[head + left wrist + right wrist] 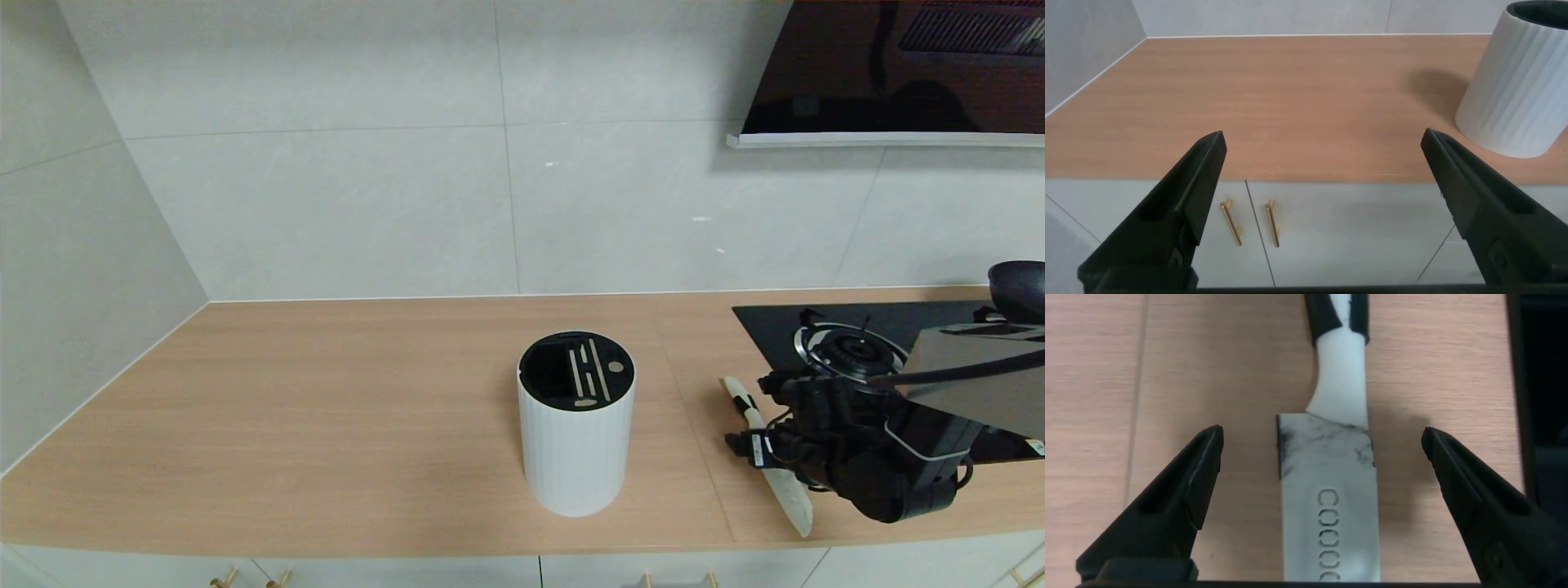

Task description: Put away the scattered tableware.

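A white knife with a marbled blade and a black-and-white handle lies flat on the wooden counter, right of a white ribbed holder with a black slotted top. My right gripper hovers directly over the knife. In the right wrist view its fingers stand wide apart on either side of the blade, so the right gripper is open. My left gripper is open off the counter's front edge, with the holder further off beside it.
A black hob with a gas burner sits at the counter's right end, a dark pan behind it. An extractor hood hangs above. Tiled wall behind. Cabinet doors with brass handles lie below the counter edge.
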{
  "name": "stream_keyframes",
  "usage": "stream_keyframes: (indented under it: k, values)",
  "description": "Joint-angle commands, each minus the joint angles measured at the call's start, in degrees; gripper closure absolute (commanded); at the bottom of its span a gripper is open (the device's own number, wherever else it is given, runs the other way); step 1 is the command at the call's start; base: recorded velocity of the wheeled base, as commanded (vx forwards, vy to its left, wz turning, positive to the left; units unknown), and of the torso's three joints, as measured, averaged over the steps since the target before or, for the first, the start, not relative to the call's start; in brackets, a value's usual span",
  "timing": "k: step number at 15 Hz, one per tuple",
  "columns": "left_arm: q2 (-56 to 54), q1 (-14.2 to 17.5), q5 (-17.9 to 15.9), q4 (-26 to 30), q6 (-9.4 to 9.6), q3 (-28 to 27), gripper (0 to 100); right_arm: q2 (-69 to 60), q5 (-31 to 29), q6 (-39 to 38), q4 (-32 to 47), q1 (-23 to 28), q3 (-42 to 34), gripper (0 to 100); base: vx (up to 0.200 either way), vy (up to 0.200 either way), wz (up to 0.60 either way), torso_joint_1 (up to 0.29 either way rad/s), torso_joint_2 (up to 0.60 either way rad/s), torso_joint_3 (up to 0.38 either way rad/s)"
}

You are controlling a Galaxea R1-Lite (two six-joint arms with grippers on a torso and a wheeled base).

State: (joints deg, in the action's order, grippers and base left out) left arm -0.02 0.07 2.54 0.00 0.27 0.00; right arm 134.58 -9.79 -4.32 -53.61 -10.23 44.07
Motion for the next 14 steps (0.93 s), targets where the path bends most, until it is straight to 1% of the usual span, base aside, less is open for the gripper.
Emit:
stream_keyframes:
  k: [1,2,3,14]
  values:
    - [0.02,0.01,0.01,0.0,0.0,0.0,0,0.15,0.03,-0.08,0.0,0.03,0.32,0,0.0,0.0,0.0,0.0,0.0,0.0]
    - [0.02,0.01,0.01,0.0,0.0,0.0,0,0.15,0.03,0.01,0.0,0.03,0.32,0,0.0,0.0,0.0,0.0,0.0,0.0]
    - [0.02,0.01,0.01,0.0,0.0,0.0,0,0.24,0.03,0.01,0.0,0.03,0.32,100,0.0,0.0,0.0,0.0,0.0,0.0]
    - [0.02,0.01,0.01,0.09,-0.09,0.0,0,-0.99,-0.14,-0.08,0.0,0.03,0.14,100,0.0,0.0,0.0,0.0,0.0,0.0]
